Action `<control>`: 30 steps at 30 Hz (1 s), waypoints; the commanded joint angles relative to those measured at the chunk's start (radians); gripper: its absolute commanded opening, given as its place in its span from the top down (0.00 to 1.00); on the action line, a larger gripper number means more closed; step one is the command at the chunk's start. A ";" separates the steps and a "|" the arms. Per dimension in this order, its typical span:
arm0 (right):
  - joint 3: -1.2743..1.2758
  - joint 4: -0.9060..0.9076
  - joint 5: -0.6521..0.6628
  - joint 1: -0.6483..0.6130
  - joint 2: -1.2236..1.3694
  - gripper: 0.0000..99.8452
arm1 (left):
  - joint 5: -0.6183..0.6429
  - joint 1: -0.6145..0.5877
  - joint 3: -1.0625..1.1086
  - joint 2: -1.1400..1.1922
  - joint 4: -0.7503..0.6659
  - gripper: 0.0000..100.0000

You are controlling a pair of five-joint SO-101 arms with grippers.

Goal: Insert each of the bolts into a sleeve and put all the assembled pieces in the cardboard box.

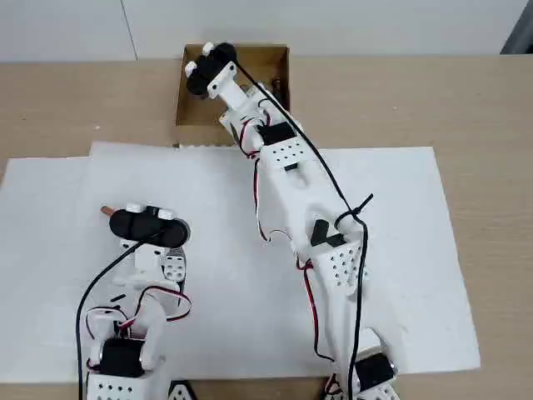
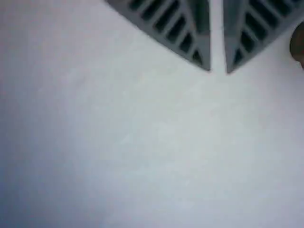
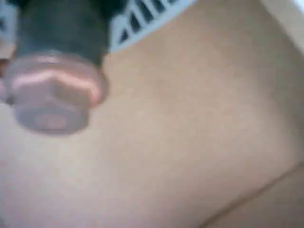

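Observation:
My right gripper (image 1: pixel 202 77) hangs over the cardboard box (image 1: pixel 190 115) at the table's far edge. In the right wrist view it is shut on an assembled piece: a copper hex bolt head (image 3: pixel 51 100) sticks out of a black sleeve (image 3: pixel 61 28), just above the box floor (image 3: pixel 190 123). Another dark piece (image 1: pixel 275 86) lies inside the box by its right wall. My left gripper (image 2: pixel 218 66) is low over the white paper, its fingers drawn together with nothing between them. A copper bolt (image 1: pixel 107 210) lies just beside it, its end (image 2: pixel 299 43) at the edge of the left wrist view.
A large white paper sheet (image 1: pixel 225 275) covers the wooden table (image 1: pixel 466 100). The right arm (image 1: pixel 308 208) stretches diagonally across the sheet's middle, with its cables. There is free paper to the left and right of both arms.

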 commanded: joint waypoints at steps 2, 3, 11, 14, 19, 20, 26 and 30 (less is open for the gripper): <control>-0.074 0.008 0.011 -0.010 -0.028 0.82 | -0.002 -0.002 -0.002 -0.008 0.000 0.99; -0.074 0.019 0.011 -0.012 -0.030 0.84 | -0.002 -0.002 -0.002 -0.008 0.000 0.99; -0.196 0.180 0.009 -0.013 -0.033 1.00 | -0.002 -0.002 -0.002 -0.008 0.000 0.99; -0.316 0.343 0.006 -0.010 -0.031 1.00 | -0.002 -0.002 -0.002 -0.008 0.000 0.99; -0.520 0.575 -0.100 -0.005 -0.031 1.00 | -0.002 -0.002 -0.002 -0.008 0.000 0.99; -0.569 0.625 -0.115 -0.005 -0.030 1.00 | -0.002 -0.002 -0.002 -0.008 0.000 0.99; -0.798 0.872 -0.140 -0.005 -0.030 1.00 | -0.002 -0.002 -0.002 -0.008 0.000 0.99; -0.922 1.007 -0.155 -0.005 -0.033 1.00 | -0.002 -0.002 -0.002 -0.008 0.000 0.99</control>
